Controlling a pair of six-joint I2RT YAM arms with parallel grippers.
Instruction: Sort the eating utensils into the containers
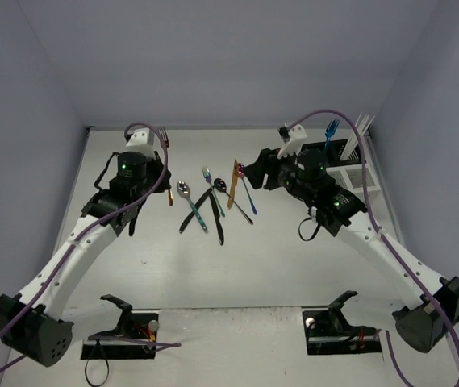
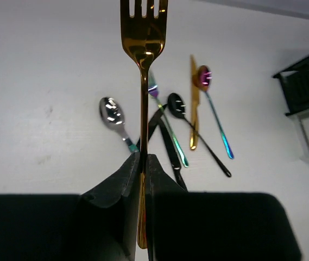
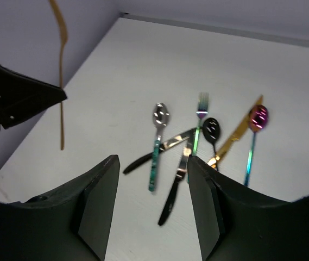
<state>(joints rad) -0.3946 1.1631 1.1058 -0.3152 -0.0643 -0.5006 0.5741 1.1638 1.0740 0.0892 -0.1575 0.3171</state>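
My left gripper (image 2: 143, 166) is clenched on the gold fork (image 2: 143, 49), which stands tines-up at the top centre of the frame. I judge it stiff, light and slick. Held low on the handle, it may pivot. My right gripper (image 3: 151, 190) hangs parted and empty.

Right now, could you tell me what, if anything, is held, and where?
The left fingers pinch the gold fork low on its handle; the right fingers hold nothing.

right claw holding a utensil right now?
No, the right claw stands open with nothing in its gap, and the loose utensils lie beyond it.
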